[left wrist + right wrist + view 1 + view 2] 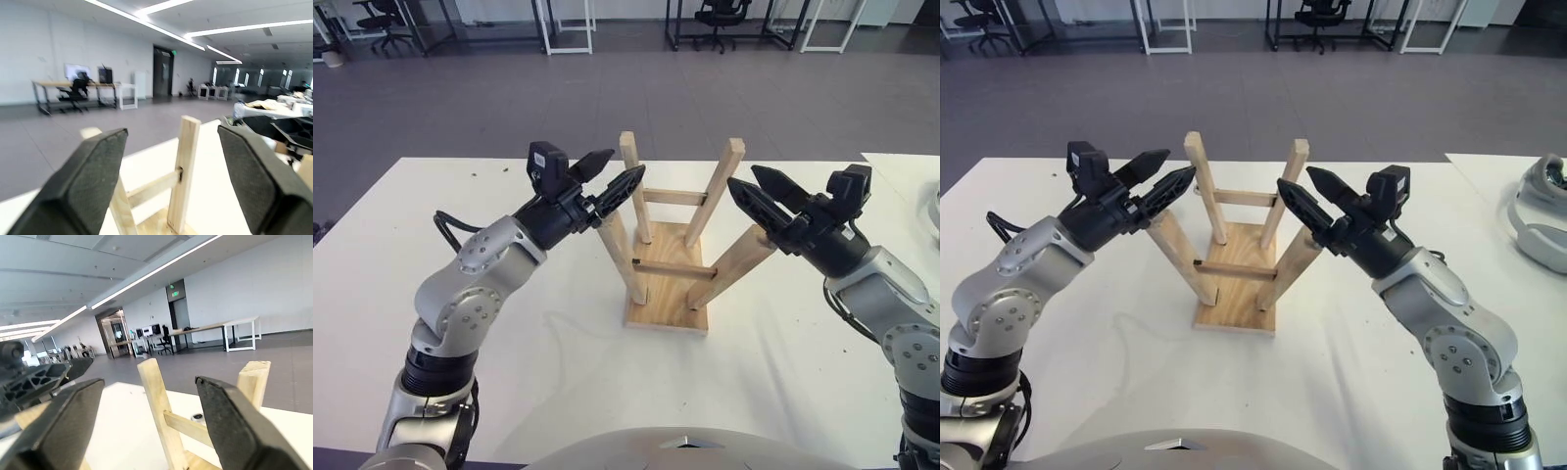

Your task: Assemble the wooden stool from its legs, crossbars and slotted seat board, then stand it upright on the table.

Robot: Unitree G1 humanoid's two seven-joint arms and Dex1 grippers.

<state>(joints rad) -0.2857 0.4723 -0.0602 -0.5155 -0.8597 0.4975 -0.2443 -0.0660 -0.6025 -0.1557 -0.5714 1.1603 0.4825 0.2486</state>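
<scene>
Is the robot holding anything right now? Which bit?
Nothing is held. The left gripper and right gripper are both open, up by the upside-down stool, not closed on its legs.

The stool [668, 269] is pale, raw-looking wood, matt, with faint grain. The worktop [558, 372] is white and matt, with faint creases in its surface. The left pincer [626, 164] and right pincer [744, 175] look like matt black plastic, and their pads [93, 186] are finely textured.
</scene>
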